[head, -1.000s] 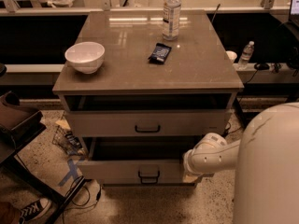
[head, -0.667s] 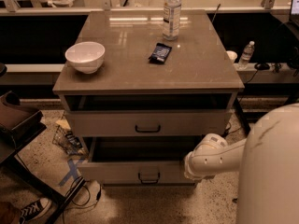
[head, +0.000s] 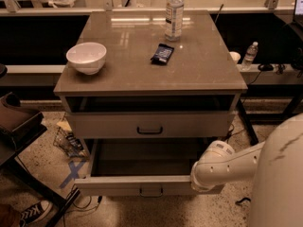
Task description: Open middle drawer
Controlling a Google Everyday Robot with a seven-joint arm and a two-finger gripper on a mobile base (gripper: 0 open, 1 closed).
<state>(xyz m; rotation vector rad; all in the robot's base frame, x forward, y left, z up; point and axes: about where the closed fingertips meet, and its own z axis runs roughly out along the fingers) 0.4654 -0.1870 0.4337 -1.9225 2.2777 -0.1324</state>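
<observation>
Leftmost, a white bowl (head: pixel 86 56) sits on the table (head: pixel 128 74); a dark packet (head: pixel 162 53) and a clear bottle (head: pixel 174 13) follow. Lower centre, the middle drawer (head: pixel 118 185) stands pulled out. At its front's right end is the hand (head: pixel 201 179); its grip cannot be told.

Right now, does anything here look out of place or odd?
Nothing looks spilled or broken. One oddity: the middle drawer stands pulled far out, yet the robot's gripper is at its front's right end, not at the centre handle. A blue tape cross marks the floor at the picture's left.
</observation>
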